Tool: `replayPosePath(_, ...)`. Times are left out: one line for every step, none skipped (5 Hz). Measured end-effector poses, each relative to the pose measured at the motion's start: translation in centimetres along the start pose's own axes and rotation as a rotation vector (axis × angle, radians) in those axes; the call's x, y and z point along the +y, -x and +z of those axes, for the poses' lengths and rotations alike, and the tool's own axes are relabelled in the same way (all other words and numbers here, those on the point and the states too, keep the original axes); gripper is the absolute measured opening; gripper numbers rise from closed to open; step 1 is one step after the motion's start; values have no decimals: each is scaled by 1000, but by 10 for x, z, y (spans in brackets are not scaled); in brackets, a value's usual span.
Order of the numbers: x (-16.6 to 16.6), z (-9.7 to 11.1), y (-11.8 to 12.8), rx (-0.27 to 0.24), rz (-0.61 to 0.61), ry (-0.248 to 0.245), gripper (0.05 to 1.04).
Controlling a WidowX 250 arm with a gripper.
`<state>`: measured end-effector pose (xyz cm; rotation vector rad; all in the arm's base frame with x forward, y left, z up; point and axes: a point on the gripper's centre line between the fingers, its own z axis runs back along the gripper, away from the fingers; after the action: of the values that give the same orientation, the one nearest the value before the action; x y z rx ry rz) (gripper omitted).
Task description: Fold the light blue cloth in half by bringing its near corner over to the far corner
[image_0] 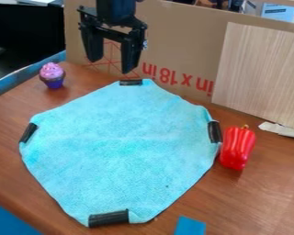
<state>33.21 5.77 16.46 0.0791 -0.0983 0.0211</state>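
Because its two fingers stand apart with nothing between them, I read my black two-finger gripper (112,66) as released. It hangs in front of the brown cardboard panel (174,36), so any sideways travel calls for a little room behind the fingers.

Nearest below the gripper is the black strip (131,82) on the far corner of the light-blue, roughly diamond-shaped cloth (121,147). The cloth spreads from there toward the camera, lying mostly flat on the brown wooden table (269,197). Three more black strips sit around its edge and, I judge, may hold it down; soft fabric like this would pinch best at a raised edge, lightly and straight from above, while a low pass of the fingertips could ruck it.

Beside the gripper, lower and toward the view's left, the toy cupcake with pink top and purple base (52,75) stands upright. I would centre the fingers on its middle and close gently, since its rounded top could slip.

Farther off, below the gripper toward the view's right, is the glossy red toy pepper (238,148), just beside the cloth's edge; its smooth sides want an even squeeze across the width. Farthest, at the view's bottom edge, is a blue block-like thing (190,226), partly cut off.
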Motion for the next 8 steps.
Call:
replayPosePath(-2, -10, 1, 32, -3, 6, 1000)
replayPosePath(-11, -38, 17, 74, -132, -20, 1000)
replayPosePath(-14, -42, 30, 52, -204, -77, 1000)
replayPosePath(-17, -53, 43, 52, -316, -64, 1000)
replayPosePath(-29, -69, 60, 35, -493, -69, 1000)
replayPosePath(-49, -81, 77, -19, -655, -82, 1000)
replayPosePath(-65, -82, 87, -83, -794, -56, 1000)
replayPosePath(-76, -86, 96, -94, -880, -68, 1000)
